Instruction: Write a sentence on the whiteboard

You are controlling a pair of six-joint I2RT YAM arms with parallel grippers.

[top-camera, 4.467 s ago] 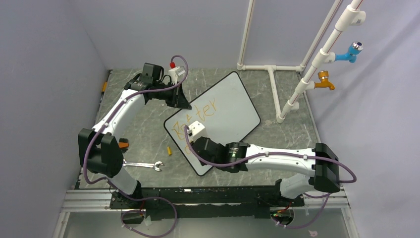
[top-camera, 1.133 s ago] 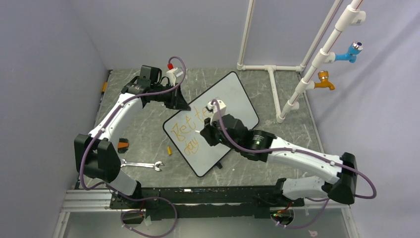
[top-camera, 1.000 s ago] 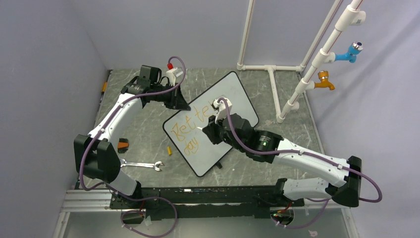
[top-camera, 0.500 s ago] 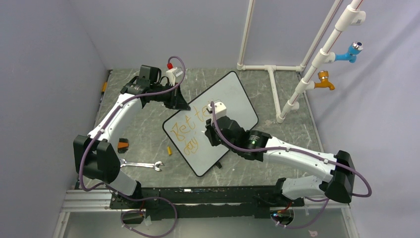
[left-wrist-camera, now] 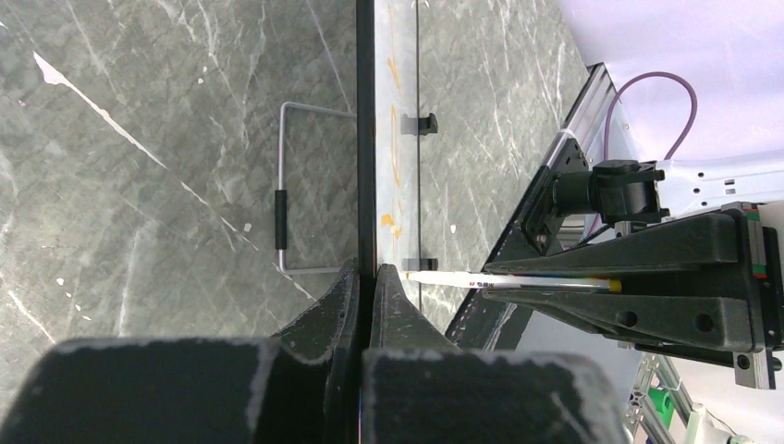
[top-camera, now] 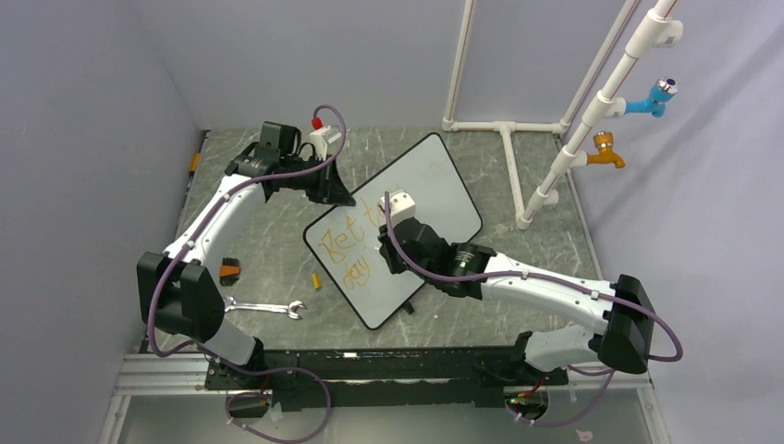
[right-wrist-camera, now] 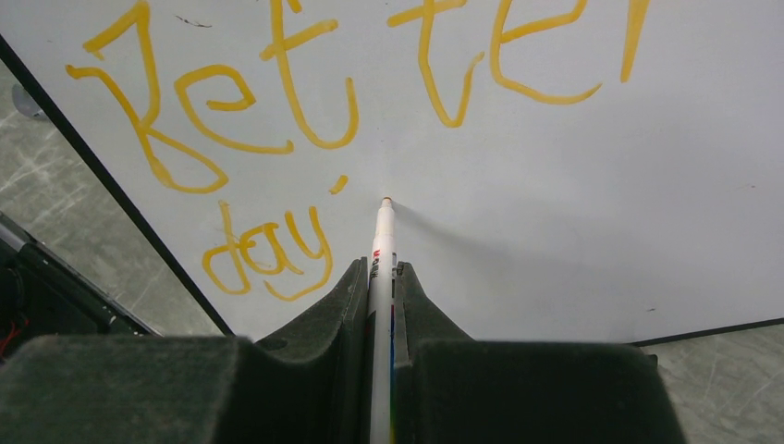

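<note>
The whiteboard lies slanted across the table's middle. Its orange sentence reads "Better", with "day" below and a short stroke after it. My right gripper is shut on a white marker. The marker's tip meets the board just right of that stroke. From above, the right gripper hovers over the board's left half and hides the end of "Better". My left gripper is shut on the whiteboard's black frame at its far left edge.
A yellow marker cap, a wrench and a small orange-and-black item lie left of the board. White pipes carrying a blue tap and an orange tap stand at the back right. A wire stand sticks out under the board.
"day" has appeared under "Better" since the oldest frame. In the last second the right gripper slid left along the board with the marker. The left arm holds still.
</note>
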